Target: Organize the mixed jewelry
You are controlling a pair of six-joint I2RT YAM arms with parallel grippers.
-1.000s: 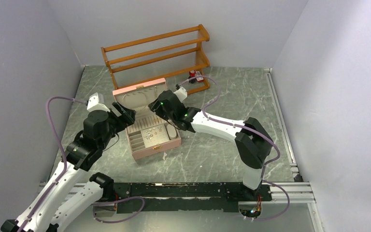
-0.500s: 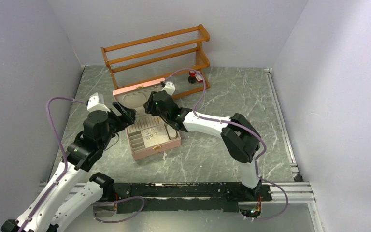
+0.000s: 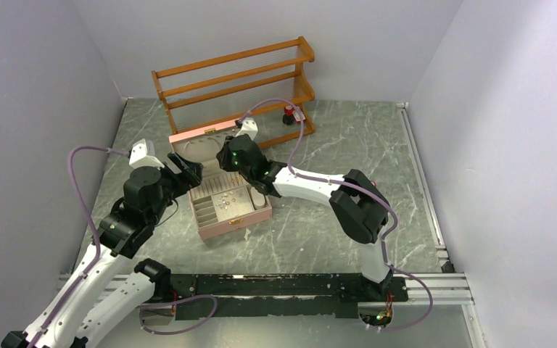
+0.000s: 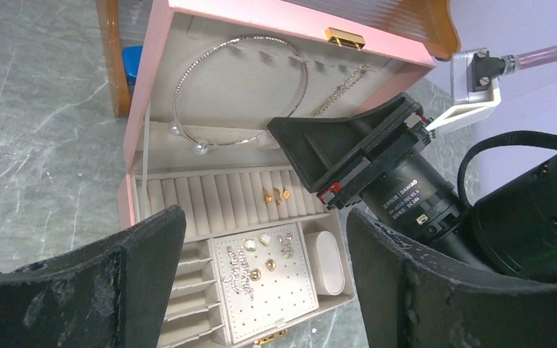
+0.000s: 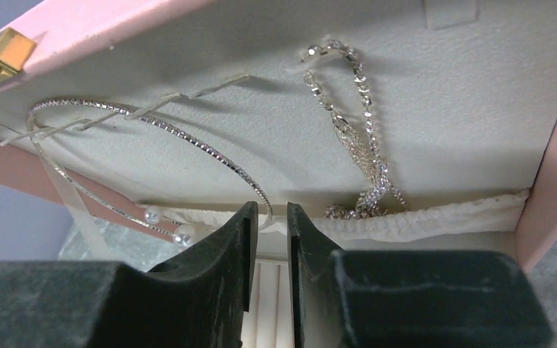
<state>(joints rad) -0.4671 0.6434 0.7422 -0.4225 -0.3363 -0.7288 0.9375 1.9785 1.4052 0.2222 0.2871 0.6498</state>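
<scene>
The pink jewelry box stands open mid-table, its lid up. Of the mixed jewelry, several earrings lie on the perforated pad and small gold pieces sit in the ring rolls. A silver hoop necklace and a rhinestone chain hang inside the lid. My right gripper reaches into the lid, its jaws a narrow gap apart, with the hoop's lower bend at the tips. My left gripper hovers wide open just left of the box and holds nothing.
A wooden rack stands right behind the box, with a red-capped bottle at its right foot and a blue object under it. My right wrist hangs over the box's right half. An aluminium rail runs along the right side.
My right arm has swung left and forward into the lid, and its jaws have narrowed to a slit. The left arm and the box have stayed put.
</scene>
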